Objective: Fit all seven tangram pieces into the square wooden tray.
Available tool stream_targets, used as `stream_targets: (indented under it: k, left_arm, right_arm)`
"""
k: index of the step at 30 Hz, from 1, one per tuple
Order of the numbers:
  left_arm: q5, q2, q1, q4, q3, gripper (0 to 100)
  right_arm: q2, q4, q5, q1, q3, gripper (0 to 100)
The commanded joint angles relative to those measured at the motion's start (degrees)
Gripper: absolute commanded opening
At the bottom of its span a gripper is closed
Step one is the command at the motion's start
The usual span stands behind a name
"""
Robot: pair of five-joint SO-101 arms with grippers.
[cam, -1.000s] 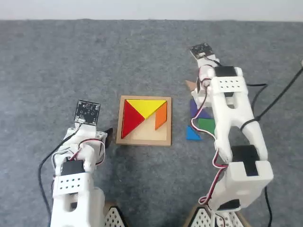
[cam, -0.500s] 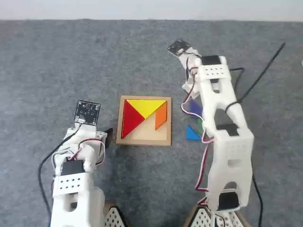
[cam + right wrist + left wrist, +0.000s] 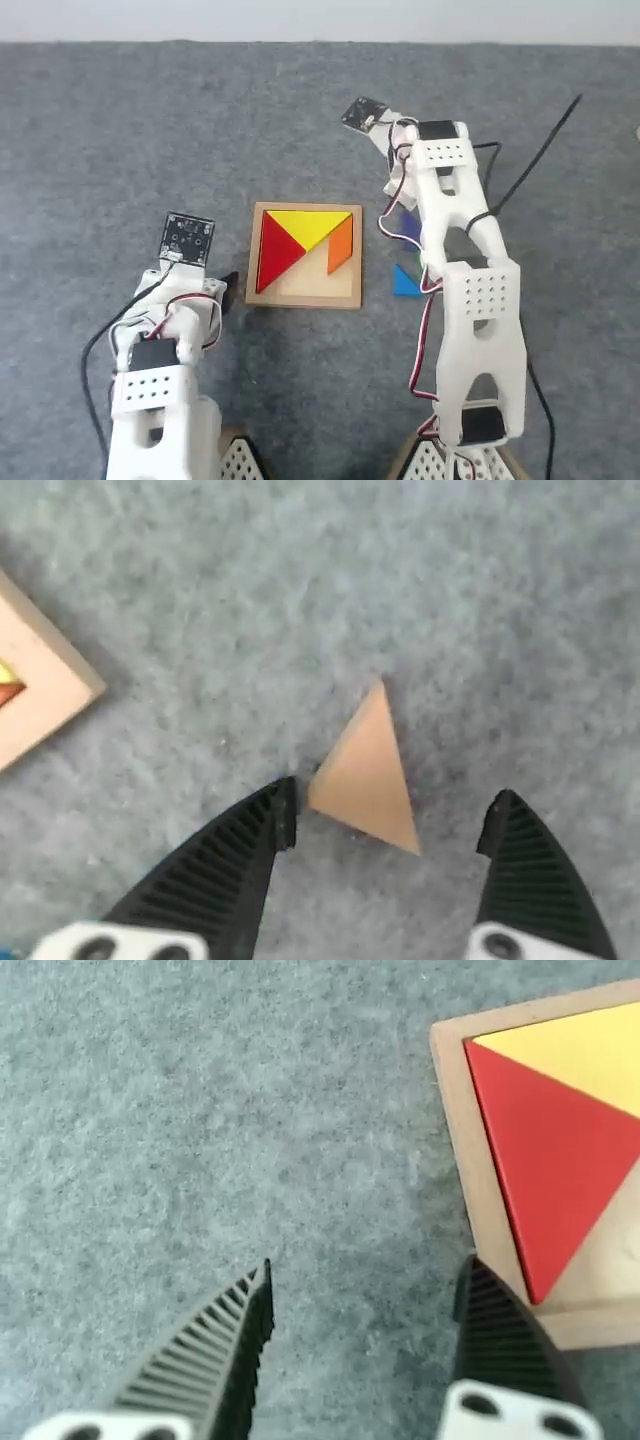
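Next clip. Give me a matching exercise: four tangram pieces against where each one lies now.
1 red triangle
2 yellow triangle
3 blue triangle
4 tan triangle

A on the carpet, between the fingers of the open right gripper
B in the tray, along its far edge
C on the carpet beside the right arm
D in the tray, on its left side

Pairs: 1-D, 2-B, 3-C, 4-A

3 pcs (image 3: 300,240) in tray (image 3: 310,284) (far/left part); loose pcs (image 3: 405,283) on table (image 3: 150,130), tray's right.

Tray (image 3: 305,298): no legible text.
Coloured pieces (image 3: 278,252): no numbers or signs.
Wrist camera boards (image 3: 186,238): markings too small to read.
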Motion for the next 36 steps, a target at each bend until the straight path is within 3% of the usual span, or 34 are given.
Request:
stream_targets:
  k: [1, 6, 13, 19, 29, 36]
  left_arm:
    - [-0.6, -0.8, -0.1, -1.1, -0.2, 28]
    - [-0.6, -0.8, -0.1, -1.1, -0.2, 28]
    - [-0.6, -0.9, -0.1, -1.1, -0.2, 28]
    - [-0.6, -0.9, -0.1, -1.1, -0.2, 28]
    - [-0.6, -1.0, -0.2, -1.1, -0.2, 28]
    - [-0.6, -1.1, -0.2, -1.1, -0.2, 28]
  right_arm:
    - [0.3, -0.3, 2.1, -0.7, -2.0, 29.2]
    - [0.4, 0.4, 2.5, -1.1, -1.8, 27.6]
    - [0.4, 7.3, 9.2, -1.1, -1.9, 9.1]
    - [-0.4, 10.5, 9.1, -1.0, -2.2, 7.2]
    - [-5.5, 18.9, -21.5, -1.7, -7.8, 7.6]
    - [-2.7, 15.5, -29.5, -4.1, -8.0, 12.8]
